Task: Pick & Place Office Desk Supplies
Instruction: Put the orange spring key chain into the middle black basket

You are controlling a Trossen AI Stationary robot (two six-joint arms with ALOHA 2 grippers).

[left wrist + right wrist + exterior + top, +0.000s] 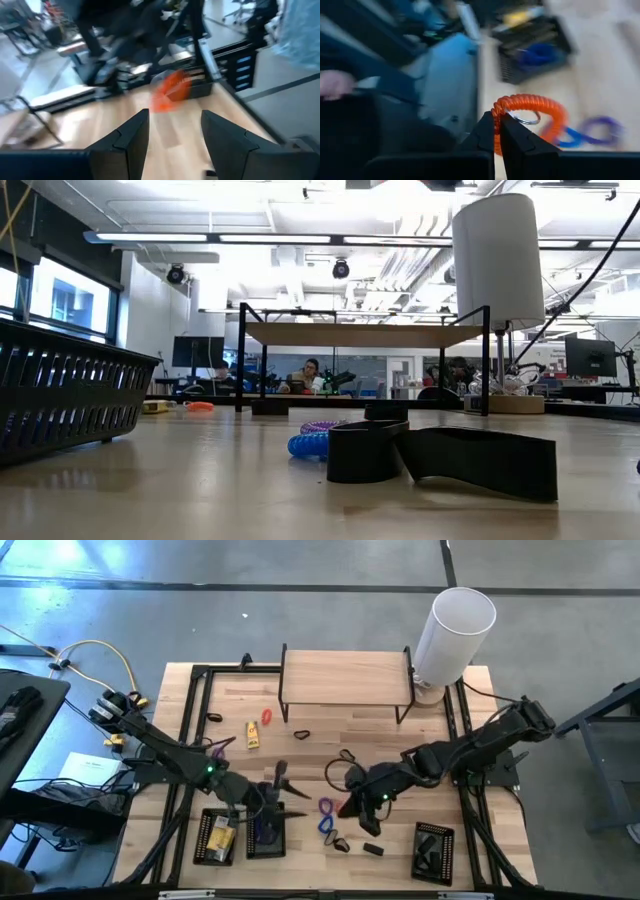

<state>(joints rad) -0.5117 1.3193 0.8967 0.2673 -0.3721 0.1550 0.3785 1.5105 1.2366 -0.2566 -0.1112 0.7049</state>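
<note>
My right gripper point(350, 806) point(499, 120) hovers over the table's middle, shut on an orange coiled loop point(530, 107). A purple loop point(597, 125) and a blue loop point(325, 824) lie on the wood just beyond it, also seen in the low view as a blue loop point(310, 444) and a purple loop point(325, 425). Black clip-like pieces point(372, 850) point(440, 455) rest near the front edge. A yellow packet point(253, 733) and a small red item point(267, 717) lie farther back. My left gripper point(289, 792) point(175, 130) is part open above the wood just right of the two left trays and holds nothing. My right gripper pinches the orange loop's coil point(496, 113) between its two fingertips, beside the small metal ring point(522, 119). The rest of the loop stands out beyond the fingertips, and no part of it visibly rests on the wood.
Two black mesh trays point(215, 837) point(266, 833) sit at the front left with items inside, and another tray point(433, 850) at the front right. A wooden shelf riser point(345, 680) and a tall white cylinder point(455, 628) stand at the far side. A black loop point(300, 734) lies mid-table.
</note>
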